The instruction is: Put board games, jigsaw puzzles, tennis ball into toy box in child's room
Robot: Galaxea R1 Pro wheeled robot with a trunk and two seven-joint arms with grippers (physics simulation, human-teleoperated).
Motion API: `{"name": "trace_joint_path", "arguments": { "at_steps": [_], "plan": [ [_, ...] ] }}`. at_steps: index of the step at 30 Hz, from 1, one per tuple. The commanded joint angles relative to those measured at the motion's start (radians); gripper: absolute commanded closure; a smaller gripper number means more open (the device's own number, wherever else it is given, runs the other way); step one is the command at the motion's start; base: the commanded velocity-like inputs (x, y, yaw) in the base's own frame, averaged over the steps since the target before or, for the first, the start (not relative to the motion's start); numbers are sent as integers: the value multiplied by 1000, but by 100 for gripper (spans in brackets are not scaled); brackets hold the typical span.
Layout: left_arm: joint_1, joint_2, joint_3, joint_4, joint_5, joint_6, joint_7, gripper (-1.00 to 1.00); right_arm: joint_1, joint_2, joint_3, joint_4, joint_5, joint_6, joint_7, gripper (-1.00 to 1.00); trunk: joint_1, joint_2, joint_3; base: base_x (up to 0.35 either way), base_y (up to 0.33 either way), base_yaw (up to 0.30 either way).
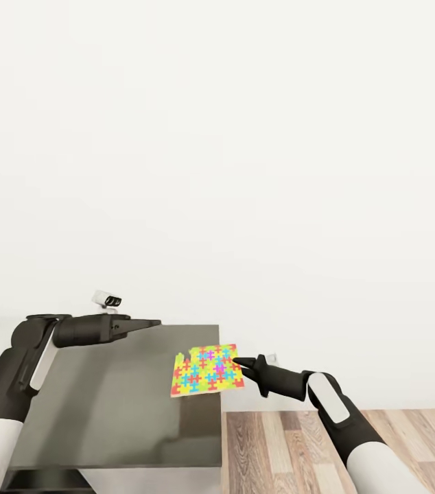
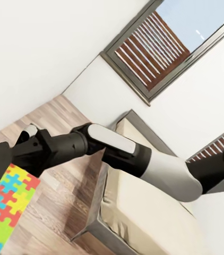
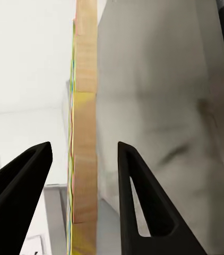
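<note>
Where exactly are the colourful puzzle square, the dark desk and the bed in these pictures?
Thin multicoloured jigsaw puzzle square (image 1: pixel 206 370): head view, middle of its patterned face.
Dark-grey side desk (image 1: pixel 118 405): head view, bare part of its top.
Beige bed with grey frame (image 2: pixel 144 204): left wrist view, on the mattress surface.

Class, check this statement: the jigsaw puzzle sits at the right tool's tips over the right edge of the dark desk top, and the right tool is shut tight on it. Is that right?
Not quite. The right tool is open: the right wrist view shows its two fingers apart, with the jigsaw puzzle edge-on between them. The rest stands: the head view shows the puzzle at the tool's tips over the dark desk top's right edge.
</note>
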Motion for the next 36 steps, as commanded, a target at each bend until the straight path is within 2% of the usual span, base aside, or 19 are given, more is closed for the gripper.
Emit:
{"name": "trace_joint_path", "arguments": {
  "at_steps": [1, 8, 36],
  "plan": [
    [-1, 2, 3, 0, -1, 11, -4, -100, 0, -3, 2, 0, 9, -1, 10, 100, -4, 7, 2, 0, 0, 0],
    [-1, 5, 30, 3, -2, 11, -4, -100, 0, -9, 2, 1, 8, -31, 11, 100, -31, 56, 24, 0, 0, 0],
    [-3, 8, 34, 3, -1, 12, -4, -100, 1, -8, 2, 1, 8, -66, 11, 100, -138, 252, 112, 0, 0, 0]
  ]
}}
